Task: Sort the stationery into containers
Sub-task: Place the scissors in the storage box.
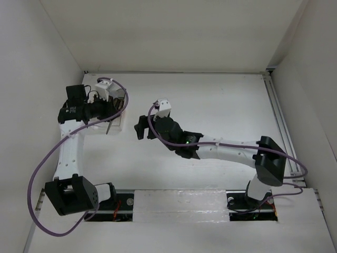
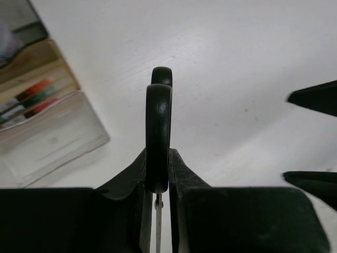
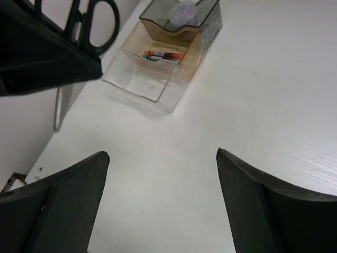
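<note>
My left gripper (image 2: 158, 161) is shut on the black-handled scissors (image 2: 158, 126), handles pointing out from the fingers and blade hanging down. In the top view it (image 1: 113, 117) holds them (image 1: 108, 127) over the clear box (image 1: 120, 117) at the far left. In the right wrist view the box (image 3: 158, 87) holds a red pen and a dark pen (image 3: 163, 55) in its brownish middle part and the greyish-lilac cylinder (image 3: 182, 13) in its far part. Its near part is bare. The scissors (image 3: 100, 23) hang left of it. My right gripper (image 3: 163, 163) is open and empty, to the right of the box (image 1: 141, 129).
White walls close in the table on the left, back and right; the left wall (image 1: 31, 79) is near the box. The right gripper's fingertips (image 2: 316, 97) show at the right edge of the left wrist view. A rail (image 1: 279, 121) runs along the right side.
</note>
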Tool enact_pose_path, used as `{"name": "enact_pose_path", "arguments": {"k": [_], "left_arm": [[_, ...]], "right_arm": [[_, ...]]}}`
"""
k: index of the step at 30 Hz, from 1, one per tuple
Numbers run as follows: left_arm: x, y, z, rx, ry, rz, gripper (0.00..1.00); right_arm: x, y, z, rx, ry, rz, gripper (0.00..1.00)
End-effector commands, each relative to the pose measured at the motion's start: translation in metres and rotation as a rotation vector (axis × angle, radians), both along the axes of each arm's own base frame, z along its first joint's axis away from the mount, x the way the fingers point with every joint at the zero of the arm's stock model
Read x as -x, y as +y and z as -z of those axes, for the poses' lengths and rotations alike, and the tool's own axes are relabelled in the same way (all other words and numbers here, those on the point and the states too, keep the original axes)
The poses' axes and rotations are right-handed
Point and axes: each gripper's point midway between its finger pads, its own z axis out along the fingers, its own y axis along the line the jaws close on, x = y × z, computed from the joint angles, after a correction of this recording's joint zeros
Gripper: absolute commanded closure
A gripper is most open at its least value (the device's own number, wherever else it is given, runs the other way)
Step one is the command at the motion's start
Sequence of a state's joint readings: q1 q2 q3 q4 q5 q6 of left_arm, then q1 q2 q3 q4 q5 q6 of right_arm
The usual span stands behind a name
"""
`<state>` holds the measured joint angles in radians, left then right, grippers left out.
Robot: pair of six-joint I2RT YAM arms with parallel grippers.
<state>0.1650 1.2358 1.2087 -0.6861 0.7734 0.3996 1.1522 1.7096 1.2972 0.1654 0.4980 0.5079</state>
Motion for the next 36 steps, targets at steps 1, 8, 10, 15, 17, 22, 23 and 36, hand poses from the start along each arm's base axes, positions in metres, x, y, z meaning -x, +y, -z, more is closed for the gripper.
{"name": "enact_pose_path", "arguments": {"k": [1, 8, 10, 15, 17, 22, 23, 36], "left_arm": [[-0.028, 0.036, -0.022, -0.197, -0.174, -0.103, 1.0], [-0.042, 0.051, 0.003, -0.422, -0.208, 0.183, 1.0], [-0.047, 0.054, 0.006, -0.455, -0.212, 0.233, 1.0], [-0.061, 0.066, 0.023, -0.578, -0.237, 0.367, 1.0], [-0.062, 0.069, 0.042, -0.621, -0.226, 0.458, 1.0], [-0.057, 0.08, 0.07, -0.631, -0.223, 0.617, 1.0], [-0.059, 0.08, 0.069, -0.636, -0.231, 0.615, 1.0], [-0.078, 0.089, 0.109, -0.621, -0.157, 0.791, 1.0]], "right_arm": [[-0.008, -0.027, -0.04, -0.085, -0.056, 0.056, 0.11], [0.002, -0.064, -0.027, -0.063, -0.044, 0.06, 0.11], [0.004, -0.07, -0.026, -0.063, -0.044, 0.06, 0.11], [0.01, -0.086, -0.02, -0.054, -0.042, 0.07, 0.1], [0.012, -0.089, -0.017, -0.057, -0.035, 0.072, 0.1], [0.018, -0.099, -0.004, -0.044, -0.019, 0.074, 0.1], [0.019, -0.102, -0.002, -0.042, -0.018, 0.074, 0.1], [0.026, -0.121, 0.009, -0.036, 0.006, 0.099, 0.1]]}}
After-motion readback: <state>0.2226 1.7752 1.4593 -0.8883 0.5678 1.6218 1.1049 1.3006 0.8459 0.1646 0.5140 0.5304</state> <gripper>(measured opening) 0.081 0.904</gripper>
